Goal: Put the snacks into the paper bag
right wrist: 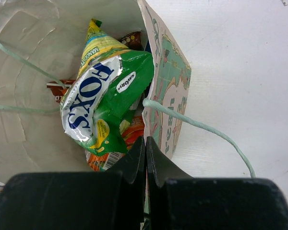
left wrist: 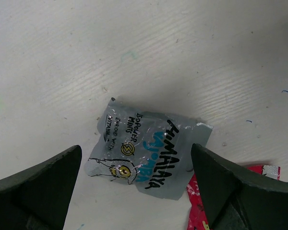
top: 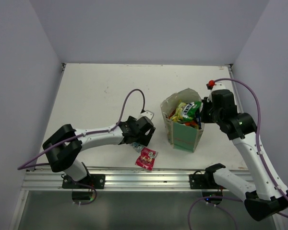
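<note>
The paper bag (top: 185,136) stands upright right of centre, with several snacks (top: 187,112) lying inside it. In the right wrist view a green packet (right wrist: 105,91) lies on top inside the bag (right wrist: 170,86). My right gripper (right wrist: 145,141) is shut on the bag's rim at its right side (top: 205,115). My left gripper (left wrist: 136,158) is open, low over a silvery packet (left wrist: 149,153) that lies flat on the table between its fingers. A red-pink packet (top: 146,158) lies just beside it, its corner partly under the right finger (left wrist: 198,208).
A white string handle (right wrist: 201,127) hangs outside the bag. A small red knob (top: 210,84) sits on my right arm, by the gripper. The metal rail (top: 144,178) runs along the near edge.
</note>
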Motion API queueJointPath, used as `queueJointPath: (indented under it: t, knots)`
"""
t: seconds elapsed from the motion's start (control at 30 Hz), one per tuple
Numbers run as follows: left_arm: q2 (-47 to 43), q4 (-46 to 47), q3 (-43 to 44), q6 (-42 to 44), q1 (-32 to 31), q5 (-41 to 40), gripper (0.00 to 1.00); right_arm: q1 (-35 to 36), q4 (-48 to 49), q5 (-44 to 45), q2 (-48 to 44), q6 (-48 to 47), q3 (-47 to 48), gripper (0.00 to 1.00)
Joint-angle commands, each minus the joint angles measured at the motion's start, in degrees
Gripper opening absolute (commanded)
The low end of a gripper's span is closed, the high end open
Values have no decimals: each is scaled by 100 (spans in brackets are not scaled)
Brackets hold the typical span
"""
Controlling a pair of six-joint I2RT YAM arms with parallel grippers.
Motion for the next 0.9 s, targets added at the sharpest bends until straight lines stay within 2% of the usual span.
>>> queueJointPath:
  t: [0.0,0.17,0.27,0.3,0.37,0.43,0.47,0.5,0.67,0.77,0.87]
  knots:
    - [-153,707,-334,-90,-7,267,100,20,-63,28,-111,82,92,0]
    - [127,832,-467,-108,10,479,100,20,-63,28,-93,73,110,0]
    - [207,806,-441,-99,2,558,90,20,-63,28,-84,64,118,0]
    - [233,762,-406,-99,10,558,70,20,-80,28,-76,64,110,0]
    - [330,709,-379,-108,11,567,49,20,-80,19,-75,64,110,0]
    - [400,718,-353,-90,10,637,31,11,-72,11,-75,64,118,0]
    - [401,709,-335,-90,11,629,18,20,-72,11,-75,64,118,0]
    - [383,640,-292,-99,11,524,0,20,-63,11,-67,56,110,0]
    - [-73,123,-2,-108,11,41,0,12,-89,45,-93,55,153,0]
    - [-942,-117,560,-56,-16,-486,0,20,-142,107,-102,47,171,0]
    - [-1629,75,1368,225,-77,-795,0,12,-142,125,-119,38,171,0]
